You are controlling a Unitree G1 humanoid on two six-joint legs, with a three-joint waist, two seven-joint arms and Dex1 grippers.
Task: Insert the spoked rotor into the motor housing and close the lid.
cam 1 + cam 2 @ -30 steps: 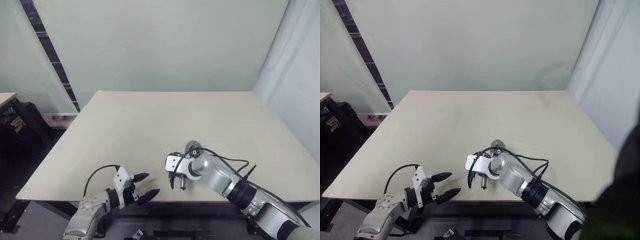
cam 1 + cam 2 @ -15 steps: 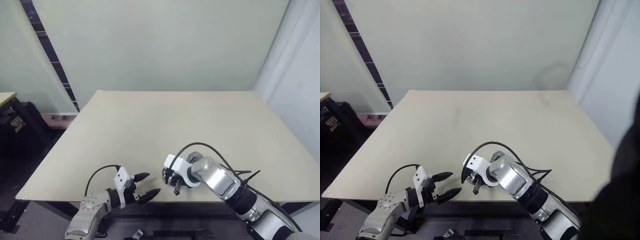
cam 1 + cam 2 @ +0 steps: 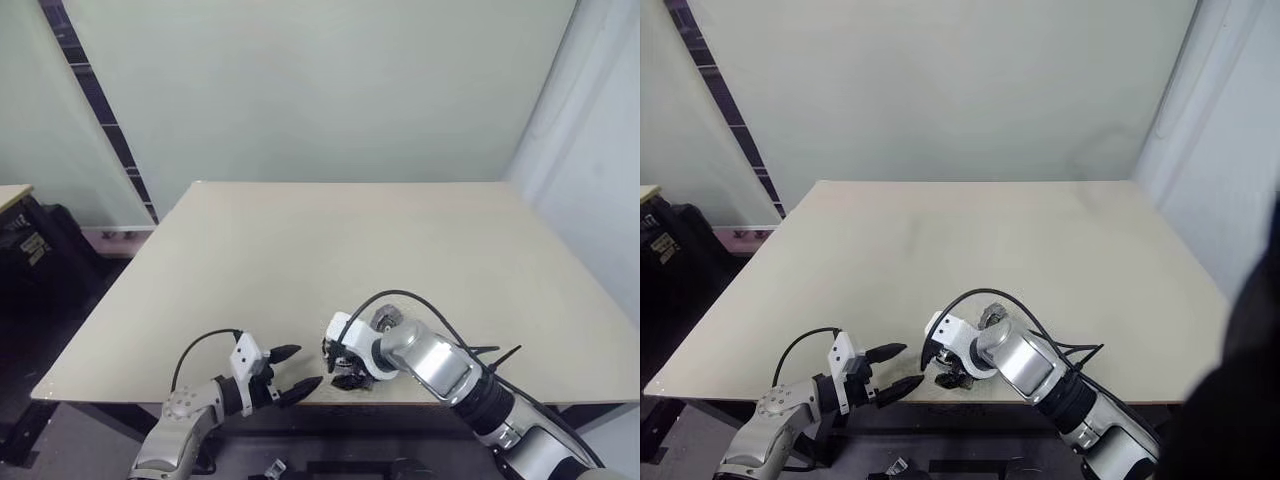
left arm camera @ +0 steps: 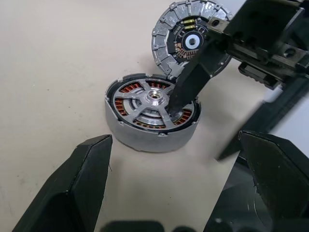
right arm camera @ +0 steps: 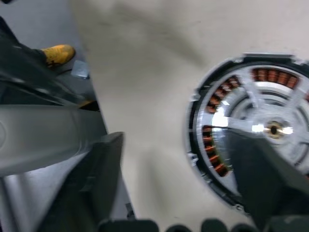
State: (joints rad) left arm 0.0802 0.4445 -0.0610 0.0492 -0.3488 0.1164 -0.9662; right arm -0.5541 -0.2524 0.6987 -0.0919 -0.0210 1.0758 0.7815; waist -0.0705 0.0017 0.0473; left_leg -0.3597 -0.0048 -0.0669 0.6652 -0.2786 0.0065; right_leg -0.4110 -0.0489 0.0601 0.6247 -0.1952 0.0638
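The motor housing (image 4: 137,104), round with a grey wall and copper windings, with the silver spoked rotor and its hub set in it, lies near the table's front edge. Just behind it the lid, a grey ribbed disc, dark inside with a bluish centre, stands tilted; this lid (image 3: 386,319) peeks from behind the right wrist. My right gripper (image 4: 197,135) is open, pointing down, one finger over the rotor's top, the other beside it. My left gripper (image 3: 308,365) is open, just left of the rotor.
The beige table (image 3: 300,250) stretches wide behind the parts, and its front edge runs right under both grippers. A black cable (image 3: 400,298) loops over the right wrist. Dark equipment (image 3: 35,255) stands on the floor at the far left.
The right gripper has swung down and toward the front edge until it sits over the rotor, and it now stands open. The left arm has kept still.
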